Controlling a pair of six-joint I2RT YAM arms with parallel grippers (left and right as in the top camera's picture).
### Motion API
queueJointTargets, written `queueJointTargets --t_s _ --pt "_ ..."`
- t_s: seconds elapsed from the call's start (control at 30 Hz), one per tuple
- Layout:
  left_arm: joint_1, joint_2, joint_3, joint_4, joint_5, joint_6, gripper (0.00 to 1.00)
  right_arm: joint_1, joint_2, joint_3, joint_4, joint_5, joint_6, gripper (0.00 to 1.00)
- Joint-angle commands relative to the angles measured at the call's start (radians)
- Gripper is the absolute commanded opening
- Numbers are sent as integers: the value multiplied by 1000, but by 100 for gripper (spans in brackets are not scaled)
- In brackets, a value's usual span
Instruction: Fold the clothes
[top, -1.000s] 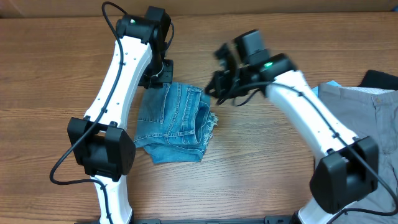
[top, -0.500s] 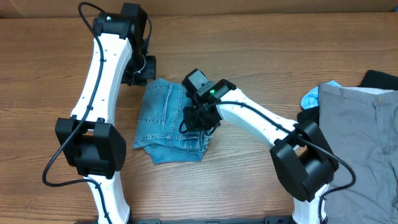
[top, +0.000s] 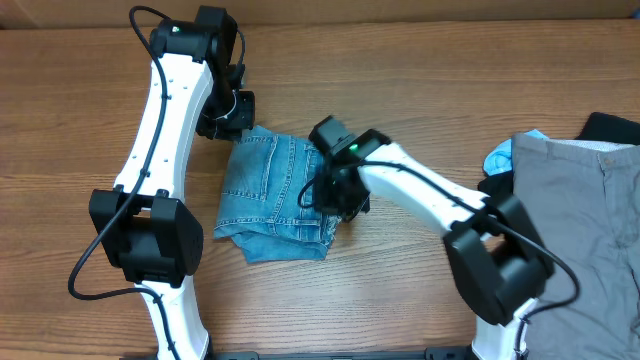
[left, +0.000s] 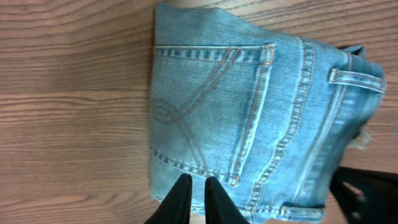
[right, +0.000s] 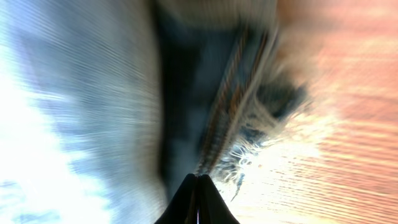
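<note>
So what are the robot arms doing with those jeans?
They are folding them. The jeans lie folded into a small bundle on the table. The right gripper, shut, is down at their frayed right edge. The left gripper hangs over the far left corner, fingers a crack apart, holding nothing that shows. Grey trousers lie at the right.

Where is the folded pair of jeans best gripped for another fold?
Probably the frayed hem on the jeans' right edge, approached from the right hand's side: the layers end loose there, giving an edge to pinch.
</note>
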Motion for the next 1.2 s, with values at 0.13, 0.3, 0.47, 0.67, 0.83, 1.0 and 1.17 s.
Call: queueJointTargets --t_s 0.13,0.3,0.47,0.67,0.83,1.0,1.17 --pt "-2 5 -157 29 125 0 4 -56 -174 77 170 -40 20 4" --pt "-2 5 -352 114 192 1 4 -50 -131 36 318 -41 14 4" --pt "-2 5 -517 200 192 1 4 -48 -22 -17 385 -41 77 4" --pt "-2 5 -675 291 191 1 4 -51 227 -34 300 -96 298 4" --pt "-2 4 -673 288 195 1 4 -53 245 -27 242 -138 290 4" --pt "-1 3 -628 257 194 10 4 -85 114 21 130 -92 116 4" --pt "-1 3 -518 206 194 21 4 -81 -53 43 79 -116 -62 4"
